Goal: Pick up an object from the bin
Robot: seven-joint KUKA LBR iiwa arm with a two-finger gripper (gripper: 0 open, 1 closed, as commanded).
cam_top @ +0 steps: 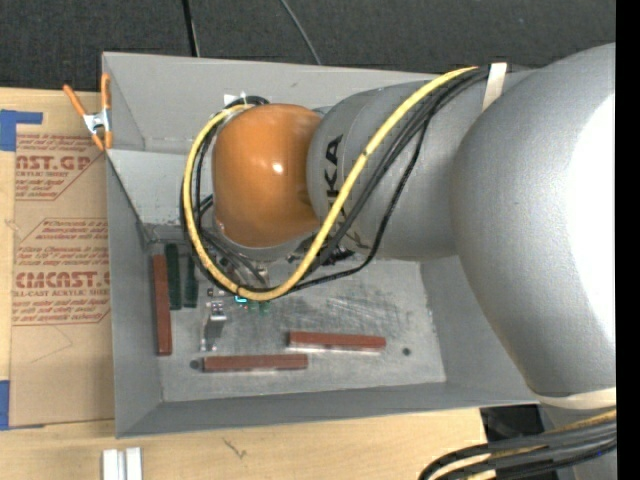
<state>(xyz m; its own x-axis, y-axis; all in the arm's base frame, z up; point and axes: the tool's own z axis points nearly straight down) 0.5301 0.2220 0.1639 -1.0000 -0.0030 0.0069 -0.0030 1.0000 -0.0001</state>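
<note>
Bin: grey metal bin, and we start at its sloping left wall.
Far left: a red-brown stick lies at the foot of that wall, running up and down the view.
Next along: two dark green sticks sit just beside it and parallel, with their upper ends under the cables.
Gripper: the gripper is low over the floor, just right of the green sticks. Clenched or released, I cannot tell from here.
Nearest thing: a long red-brown bar lies flat across the floor, its left end just below the gripper.
Orange cover: the orange cover sits above, looped by yellow and black cables.
Further right: a second red-brown bar lies near the first, slightly higher.
Speck: a small dark speck sits alone on the floor.
Arm: the silver arm comes in from the right.
</note>
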